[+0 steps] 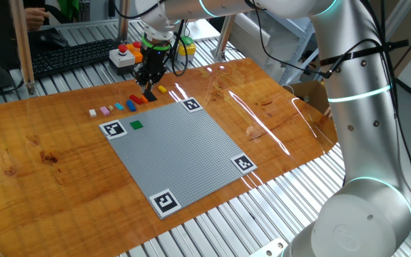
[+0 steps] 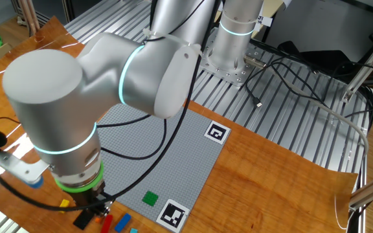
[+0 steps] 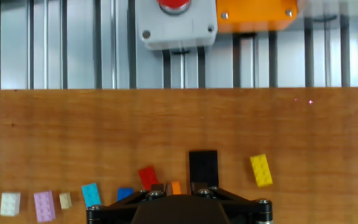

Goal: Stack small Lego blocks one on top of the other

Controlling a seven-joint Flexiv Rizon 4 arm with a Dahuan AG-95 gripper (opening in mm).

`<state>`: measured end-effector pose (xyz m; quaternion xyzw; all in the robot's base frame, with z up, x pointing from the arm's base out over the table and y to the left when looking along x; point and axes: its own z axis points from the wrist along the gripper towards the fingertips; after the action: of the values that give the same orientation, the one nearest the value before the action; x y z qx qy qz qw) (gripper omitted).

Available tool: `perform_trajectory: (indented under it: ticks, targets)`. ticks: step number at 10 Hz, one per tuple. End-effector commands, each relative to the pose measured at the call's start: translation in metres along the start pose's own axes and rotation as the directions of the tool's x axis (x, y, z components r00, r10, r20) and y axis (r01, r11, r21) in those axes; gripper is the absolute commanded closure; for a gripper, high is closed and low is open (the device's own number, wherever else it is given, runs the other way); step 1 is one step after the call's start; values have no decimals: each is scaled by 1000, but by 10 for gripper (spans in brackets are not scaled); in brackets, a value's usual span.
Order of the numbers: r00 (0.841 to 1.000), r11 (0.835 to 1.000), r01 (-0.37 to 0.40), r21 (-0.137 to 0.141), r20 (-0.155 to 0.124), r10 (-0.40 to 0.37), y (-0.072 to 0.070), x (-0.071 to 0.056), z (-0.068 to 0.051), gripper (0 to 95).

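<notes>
My gripper (image 3: 179, 186) hangs low over a row of small Lego blocks on the wooden table, its fingers a little apart and holding nothing. A small orange block (image 3: 176, 186) shows in the gap, with wood visible on both sides of it. Just beyond the fingertips lie a black block (image 3: 203, 167), a red one (image 3: 148, 177) and a yellow one (image 3: 261, 170). Blue (image 3: 124, 193), cyan (image 3: 91, 194), pink (image 3: 44, 205) and white (image 3: 10, 203) blocks run off to the left. A green block (image 1: 136, 125) sits alone on the grey baseplate (image 1: 184, 153).
Behind the row, on the slatted metal bench, stand a grey box with a red push button (image 3: 175, 22) and an orange box (image 3: 253, 14). A keyboard (image 1: 70, 56) lies at the back left. The baseplate carries square markers (image 1: 113, 129) at its corners.
</notes>
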<state>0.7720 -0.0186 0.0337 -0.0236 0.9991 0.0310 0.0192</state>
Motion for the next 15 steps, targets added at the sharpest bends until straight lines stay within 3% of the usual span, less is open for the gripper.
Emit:
perform_trajectory:
  ticks: [1, 15]
  targets:
    - [1000, 1000, 4, -1, 6, -4, 0, 2, 7, 760]
    - [1000, 1000, 2, -4, 15, -2, -1, 13, 23, 760]
